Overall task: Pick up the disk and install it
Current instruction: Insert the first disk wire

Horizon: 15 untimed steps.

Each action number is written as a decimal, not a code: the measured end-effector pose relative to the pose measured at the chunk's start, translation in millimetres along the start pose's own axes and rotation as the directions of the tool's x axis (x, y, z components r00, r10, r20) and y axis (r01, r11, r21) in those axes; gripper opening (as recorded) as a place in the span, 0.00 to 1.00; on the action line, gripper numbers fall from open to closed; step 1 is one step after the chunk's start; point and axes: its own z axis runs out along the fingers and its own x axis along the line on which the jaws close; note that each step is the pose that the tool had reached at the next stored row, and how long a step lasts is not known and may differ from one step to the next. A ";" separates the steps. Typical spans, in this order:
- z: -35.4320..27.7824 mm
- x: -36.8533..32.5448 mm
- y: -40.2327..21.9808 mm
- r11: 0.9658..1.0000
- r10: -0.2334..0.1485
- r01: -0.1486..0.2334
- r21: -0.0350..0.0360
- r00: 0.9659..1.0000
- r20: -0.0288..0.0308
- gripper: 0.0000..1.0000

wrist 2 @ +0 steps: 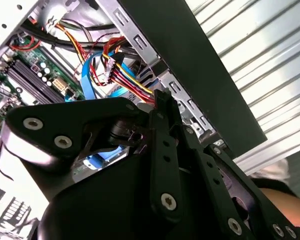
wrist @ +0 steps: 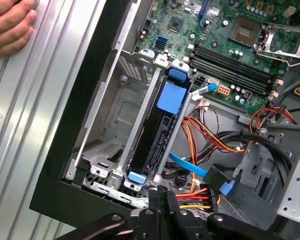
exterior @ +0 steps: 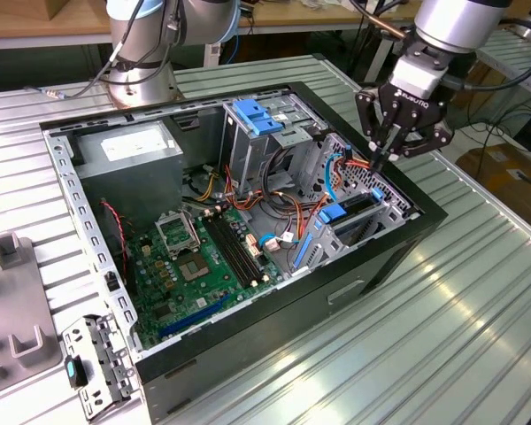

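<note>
Your gripper [exterior: 385,161] hangs over the open computer case [exterior: 248,341] at the exterior view's right end, above the far corner of the drive bay. Its two black fingers [wrist: 157,200] are almost closed, most likely with something thin between them. In the first wrist view the tips sit just above a bundle of red, orange and yellow wires [wrist: 200,199]; whether they touch the wires you cannot tell. The second wrist view shows the same almost closed tips [wrist 2: 162,97] pointing at that bundle, just beside the case wall.

The disk [wrist: 157,135] is not in your grasp. It stands on edge in a slot of the grey metal drive bay [wrist: 115,110], near the case wall and just beside the motherboard [wrist: 225,50]. It looks like a dark slab with a blue tab at each end and a blue square patch near the motherboard end. Its label is turned out of sight. A blue flat cable [wrist: 190,167] lies close by, between the disk and your fingertips.

A person's hand [wrist: 10,25] rests on the ribbed metal table [wrist: 35,125] outside the case.
</note>
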 end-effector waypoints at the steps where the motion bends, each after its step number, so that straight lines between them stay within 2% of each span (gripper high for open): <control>1: 0.0 0.0 0.0 1.000 0.015 -0.015 -0.001 1.000 0.000 0.17; 2: 0.0 0.0 0.0 0.999 0.049 -0.049 -0.002 0.999 0.000 0.17; 4: 0.0 0.0 0.0 0.996 0.084 -0.084 -0.003 0.996 0.000 0.17; 7: 0.0 0.0 0.0 0.990 0.142 -0.142 -0.005 0.990 -0.001 0.17; 9: 0.0 0.0 0.0 0.989 0.150 -0.150 -0.005 0.989 -0.001 0.17; 15: 0.0 0.0 0.0 0.988 0.153 -0.153 -0.006 0.988 -0.001 0.17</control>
